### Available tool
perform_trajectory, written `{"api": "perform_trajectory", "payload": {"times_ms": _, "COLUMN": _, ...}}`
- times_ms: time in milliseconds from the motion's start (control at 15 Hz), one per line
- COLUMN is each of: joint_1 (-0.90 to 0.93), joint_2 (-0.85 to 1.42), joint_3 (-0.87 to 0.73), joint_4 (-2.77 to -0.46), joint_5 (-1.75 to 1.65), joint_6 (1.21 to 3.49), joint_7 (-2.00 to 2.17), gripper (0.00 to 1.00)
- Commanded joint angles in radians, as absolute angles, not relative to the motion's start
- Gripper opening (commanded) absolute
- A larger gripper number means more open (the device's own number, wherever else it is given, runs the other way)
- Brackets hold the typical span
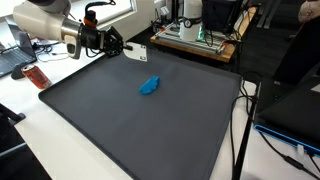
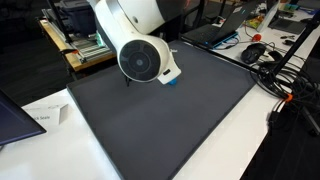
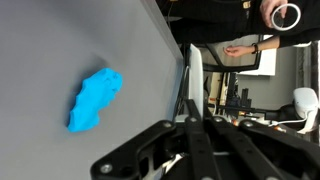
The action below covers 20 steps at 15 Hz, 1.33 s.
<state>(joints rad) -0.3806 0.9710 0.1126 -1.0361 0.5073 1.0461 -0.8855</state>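
A crumpled blue object (image 1: 150, 86) lies near the middle of a dark grey mat (image 1: 120, 120). In the wrist view the blue object (image 3: 95, 100) sits at the left, apart from the fingers. My gripper (image 1: 112, 42) hovers over the mat's far left corner, well away from the blue object. Its black fingers (image 3: 190, 125) are pressed together with a thin white card between them. In an exterior view the arm's big white joint (image 2: 142, 60) hides the gripper, and only a sliver of the blue object (image 2: 172, 82) shows beside it.
The mat (image 2: 160, 125) lies on a white table (image 2: 60, 150). A red object (image 1: 36, 77) and a laptop (image 1: 15, 55) sit off the mat. A wooden board with electronics (image 1: 195, 40) stands behind it. Cables (image 2: 285, 85) hang at the table's side.
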Motion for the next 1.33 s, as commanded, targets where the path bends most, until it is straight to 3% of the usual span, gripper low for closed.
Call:
{"api": "perform_trajectory", "payload": {"times_ms": 0, "joint_1": -0.383, "joint_2": 1.048, "joint_3": 0.141, "joint_4": -0.920, "joint_5": 0.515, "joint_6": 0.942, "joint_7": -0.915, "gripper": 0.01}}
{"api": "perform_trajectory", "payload": {"times_ms": 600, "joint_1": -0.396, "joint_2": 0.987, "joint_3": 0.119, "joint_4": -0.933, "joint_5": 0.516, "joint_6": 0.927, "joint_7": -0.871, "gripper": 0.01}}
{"api": "perform_trajectory", "payload": {"times_ms": 1267, "joint_1": -0.324, "joint_2": 0.620, "joint_3": 0.019, "joint_4": -1.297, "joint_5": 0.446, "joint_6": 1.386, "joint_7": -0.882, "gripper": 0.01}}
